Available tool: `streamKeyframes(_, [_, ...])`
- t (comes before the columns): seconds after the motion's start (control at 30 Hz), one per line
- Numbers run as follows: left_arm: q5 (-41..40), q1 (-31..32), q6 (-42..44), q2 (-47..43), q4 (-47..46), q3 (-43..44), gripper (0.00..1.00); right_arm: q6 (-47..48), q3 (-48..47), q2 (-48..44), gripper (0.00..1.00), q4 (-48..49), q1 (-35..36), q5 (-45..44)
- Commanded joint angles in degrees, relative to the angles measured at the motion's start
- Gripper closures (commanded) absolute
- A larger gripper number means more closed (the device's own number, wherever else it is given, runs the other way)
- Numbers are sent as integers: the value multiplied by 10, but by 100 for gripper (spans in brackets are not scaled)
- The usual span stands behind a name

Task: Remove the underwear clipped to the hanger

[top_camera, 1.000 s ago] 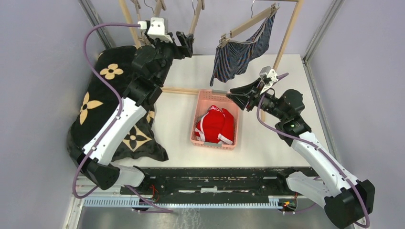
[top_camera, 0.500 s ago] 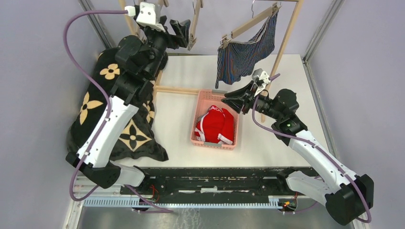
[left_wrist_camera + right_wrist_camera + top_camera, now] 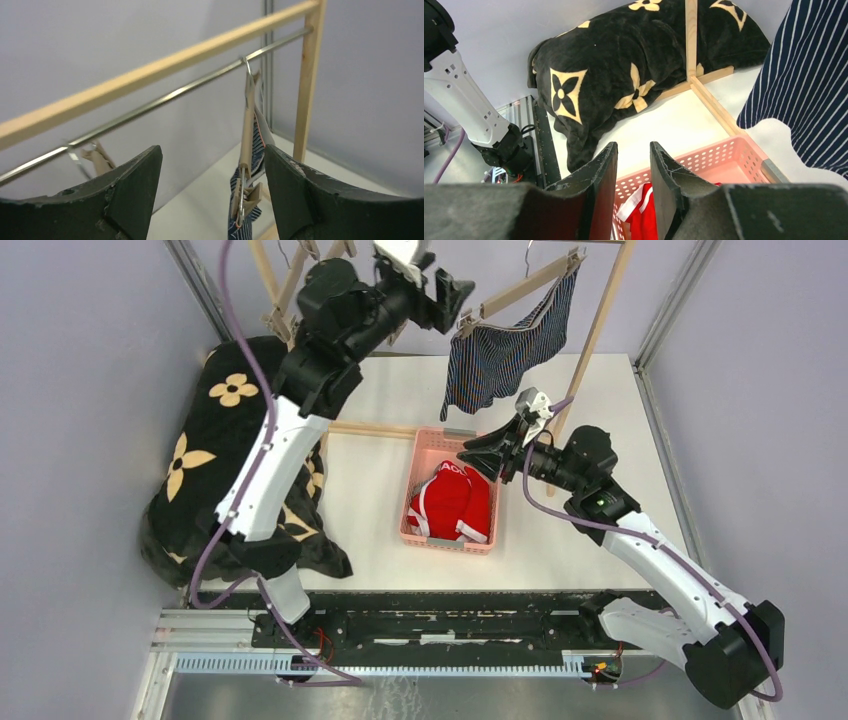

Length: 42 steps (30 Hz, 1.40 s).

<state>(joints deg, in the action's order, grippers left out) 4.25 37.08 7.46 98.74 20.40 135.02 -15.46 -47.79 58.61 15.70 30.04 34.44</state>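
**Claw state.** The left gripper (image 3: 212,160) is released: its jaws stand wide apart with nothing between them. The right gripper (image 3: 633,150) holds nothing; its fingers stand close together with a narrow gap between them.

**Location of the item.** The dark blue boxers (image 3: 500,355) hang from a wooden hanger (image 3: 520,285). The hanger is ahead of the left claw, nearer its right finger, and apart from both fingers. A clip (image 3: 245,197) at the near end of the hanger pinches the waistband, low and ahead of the claw. The hem of the boxers hangs above and to the right of the right claw. The pink basket (image 3: 724,155) lies just below and ahead of that claw and contains the red briefs (image 3: 450,500).

**Handling.** The boxers appear to be light, limp cloth that would sag, fold and swing freely. The hanger looks likely to swing on its rail (image 3: 165,100) under any pull.

**Grasp point.** Pinch a fold of cloth just below the clip, or press the clip itself. A pull at the hem would probably tilt the hanger rather than free the cloth.
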Motion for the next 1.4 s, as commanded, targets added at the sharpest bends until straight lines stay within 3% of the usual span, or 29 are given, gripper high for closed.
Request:
streamKeyframes(0.0, [89,2,48,28,23,18,20,19,-15,-19,62,-4,6,-29])
streamKeyframes(0.2, [112,3,58,32,-42,-29,23,18,-18,-28,62,-14,12,-24])
streamKeyframes(0.63, [136,15,32,11,-270,-179,27,22,-5,-36,62,-26,38,-40])
streamKeyframes(1.37, [103,24,48,83,-243,-122,38,34,-6,-29,63,-28,65,-48])
